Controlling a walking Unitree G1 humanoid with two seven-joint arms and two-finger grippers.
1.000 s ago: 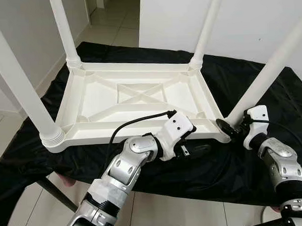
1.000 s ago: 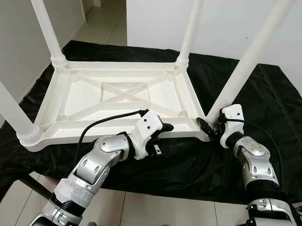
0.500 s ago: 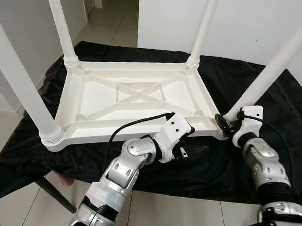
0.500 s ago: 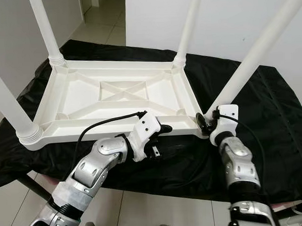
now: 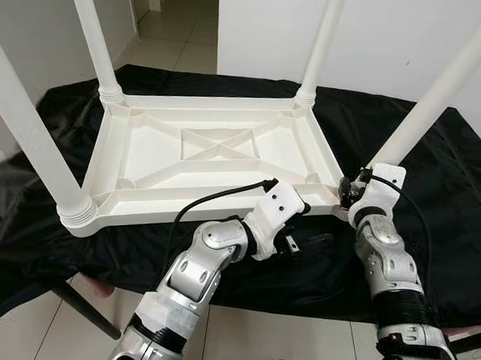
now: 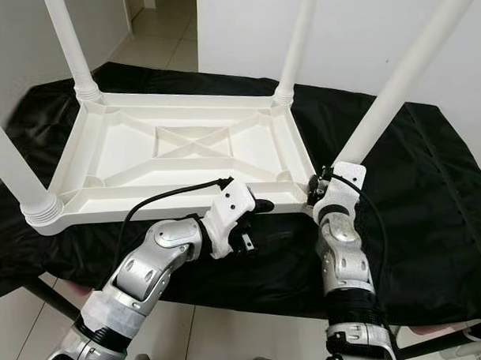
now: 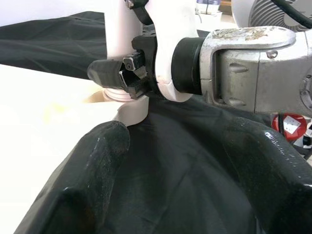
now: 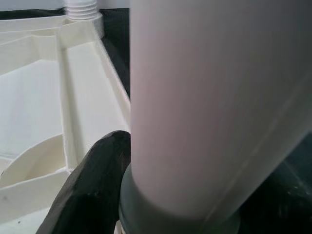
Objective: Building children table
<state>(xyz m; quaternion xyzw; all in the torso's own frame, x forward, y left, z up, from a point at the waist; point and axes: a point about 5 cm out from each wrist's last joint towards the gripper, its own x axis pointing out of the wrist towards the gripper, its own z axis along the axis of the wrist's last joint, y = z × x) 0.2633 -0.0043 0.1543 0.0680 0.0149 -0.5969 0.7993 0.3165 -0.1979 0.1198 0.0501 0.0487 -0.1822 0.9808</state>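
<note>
So we've got the white children's table (image 5: 208, 149) flipped upside down on a black cloth (image 5: 430, 189), all four legs sticking up. It sits right in front of both pincers, just past their fingertips.

Our right pincer (image 5: 345, 194) is at the near right corner, with the near right leg (image 5: 428, 110) rising right out of it. In the right wrist view the leg (image 8: 214, 107) is huge and right up against one black finger (image 8: 92, 185), and its grey base collar sits between the fingers, so the pincer looks closed around the foot of that leg. Compared with a second ago, the right arm has swung inward and now stands much more upright under that corner; before, it reached in from further out to the side. The pincer has stayed on the same leg base the whole time.

Our left pincer (image 5: 306, 242) hovers over the cloth just on our side of the table's near edge, a little to the left of the right pincer. Its two fingers are spread apart with nothing between them, and in the left wrist view it looks straight at the right pincer (image 7: 114, 73) at the corner. It has hardly moved from where it was a second ago.

The head camera has shifted a bit too, so the whole scene sits slightly differently.
</note>
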